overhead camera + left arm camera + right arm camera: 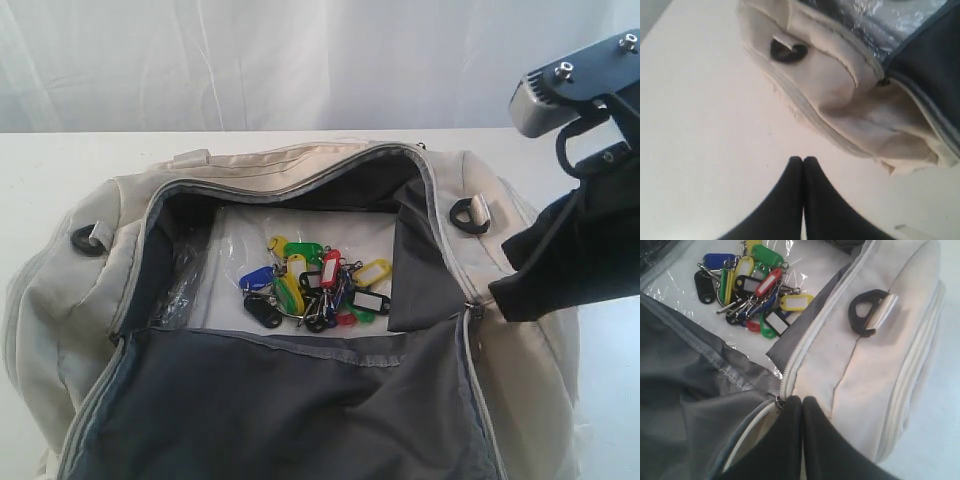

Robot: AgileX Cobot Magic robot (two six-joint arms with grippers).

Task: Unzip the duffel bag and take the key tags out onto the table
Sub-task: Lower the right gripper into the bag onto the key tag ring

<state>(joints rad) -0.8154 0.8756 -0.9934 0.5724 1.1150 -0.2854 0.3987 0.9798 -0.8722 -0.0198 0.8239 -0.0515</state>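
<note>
The duffel bag [140,200] is found unzipped, its flap laid forward so that the inside is exposed; the key tags [310,290] are heaped on its floor, not yet on the desk [700,125]; the right pincer [802,400] is closed beside the zipper pull [776,401], and whether the pull is pinched cannot be told; the left pincer [803,160] is closed on nothing above the smooth white desk, kept clear of the opening; a white curtain [300,60] is hung behind.

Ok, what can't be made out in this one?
- Exterior view: the left gripper is out of frame; only its wrist view shows it.
- Right wrist view: whether the right gripper pinches the zipper pull; it is too small.
- Count of the key tags: they overlap in a pile.
- Near end of the duffel bag: cut off by the exterior view's bottom edge.
</note>
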